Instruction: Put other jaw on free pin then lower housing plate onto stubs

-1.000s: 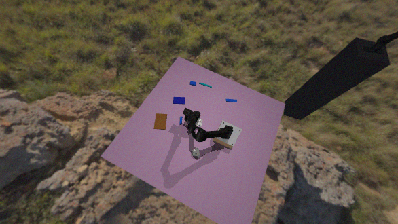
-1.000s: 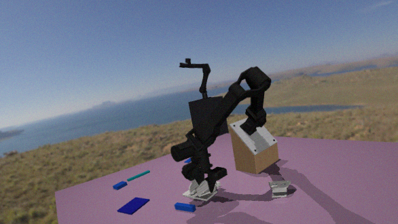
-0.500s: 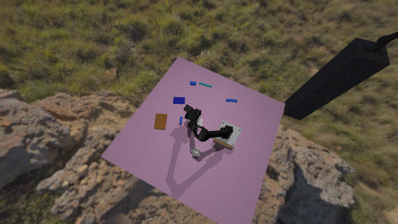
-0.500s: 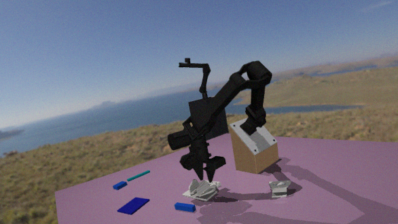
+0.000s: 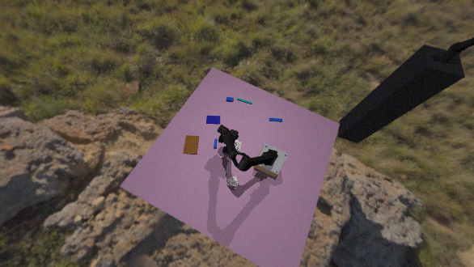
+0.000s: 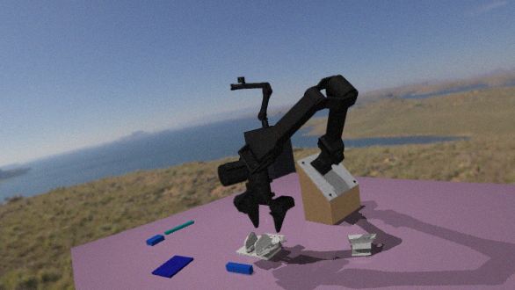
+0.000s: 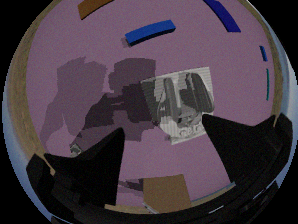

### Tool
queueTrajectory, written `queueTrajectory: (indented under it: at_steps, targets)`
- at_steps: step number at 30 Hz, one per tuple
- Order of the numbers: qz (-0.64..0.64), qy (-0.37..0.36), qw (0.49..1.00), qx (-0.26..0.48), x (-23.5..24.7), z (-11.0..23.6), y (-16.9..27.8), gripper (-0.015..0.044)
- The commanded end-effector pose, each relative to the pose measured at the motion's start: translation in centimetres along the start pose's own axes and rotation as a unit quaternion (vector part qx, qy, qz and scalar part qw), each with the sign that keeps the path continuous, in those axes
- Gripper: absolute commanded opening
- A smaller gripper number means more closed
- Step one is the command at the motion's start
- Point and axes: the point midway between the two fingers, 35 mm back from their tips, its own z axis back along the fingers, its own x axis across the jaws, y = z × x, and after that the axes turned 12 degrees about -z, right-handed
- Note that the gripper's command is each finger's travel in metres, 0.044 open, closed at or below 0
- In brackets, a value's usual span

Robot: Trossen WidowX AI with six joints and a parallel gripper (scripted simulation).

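Background: grass and pale rock around a pink-purple table top [image 5: 162, 174] [image 6: 114, 259] [image 7: 45, 60]; water and sky fill the upper left of the exterior frame.
Arm: black [image 5: 243, 163] [image 6: 299, 116], mounted on a wooden block [image 5: 264, 172] [image 6: 317, 208] [image 7: 165, 192] right of centre.
Gripper [image 5: 226, 150] [image 6: 267, 228] [image 7: 164, 125]: wide open, nothing held, fingers pointing down above the base plate.
Base plate [image 5: 238, 146] [image 6: 243, 252] [image 7: 205, 75]: pale grey, at lower centre of the exterior frame, carrying two upright jaw pieces side by side; whether their teeth mesh, I cannot tell.
Housing plate, apparently: separate grey piece [image 5: 232, 183] [image 6: 362, 243] [image 7: 75, 149], lower right in the exterior frame, well apart from the base plate.
Blue bar [image 5: 215, 143] [image 6: 239, 268] [image 7: 151, 32]: lower centre of the exterior frame, near the base plate.
Dark blue rectangle [image 5: 213, 120] [image 6: 172, 266] [image 7: 225, 17]: flat, lower left there.
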Motion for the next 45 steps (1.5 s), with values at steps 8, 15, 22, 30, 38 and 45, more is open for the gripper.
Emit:
queueTrajectory:
  at_steps: [8, 15, 22, 30, 38, 45]
  targets:
    - [0.012, 0.021, 1.0, -0.01, 2.8, 0.2, 0.4, 0.044]
    - [0.04, 0.03, 0.999, -0.007, 6.8, 0.5, 2.5, 0.044]
    - [0.081, 0.032, 0.996, -0.004, 11.4, 0.9, 5.6, 0.044]
    - [0.145, 0.018, 0.989, 0.001, 16.8, 1.6, 10.9, 0.044]
    - [0.2, -0.007, 0.98, 0.008, 20.2, 2.9, 16.4, 0.044]
    - [0.201, -0.008, 0.98, 0.008, 20.3, 2.9, 16.5, 0.044]
